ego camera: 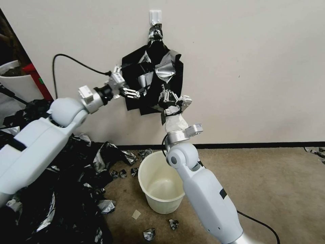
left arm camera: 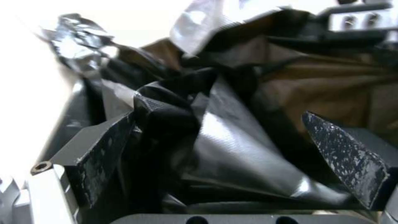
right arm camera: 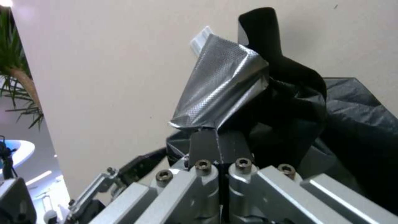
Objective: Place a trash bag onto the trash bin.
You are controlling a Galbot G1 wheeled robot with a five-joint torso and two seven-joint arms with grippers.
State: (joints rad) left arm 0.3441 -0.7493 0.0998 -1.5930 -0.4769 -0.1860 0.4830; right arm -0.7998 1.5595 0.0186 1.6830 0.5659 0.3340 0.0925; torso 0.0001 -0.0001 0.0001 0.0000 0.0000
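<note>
Right gripper reaches up from below, fingers pressed together on a fold of the trash bag; the right wrist view shows the pads shut with silvery plastic pinched between them. Left gripper comes in from the bag's left edge, fingers spread, with bag folds bunched between the two open pads but not clamped. The bag hangs against the wall from a white hook, knotted top just under it, body crumpled and part unfolded. Likely reason for the two-handed hold: one side pinned while the other looks for a second layer to pull the mouth open.

Trash bin stands on the carpet floor right below the bag, near the wall's black baseboard, mouth up and nothing in it, right arm's elbow over its rim. Bag not yet on the bin.

Room: big heap of black bags fills the floor along the bin's left side, with small crumpled scraps around its base. Floor to the right of the bin is open. Wall sits directly behind the bag, so pulling off the hook has to go outward and down toward the robot.
</note>
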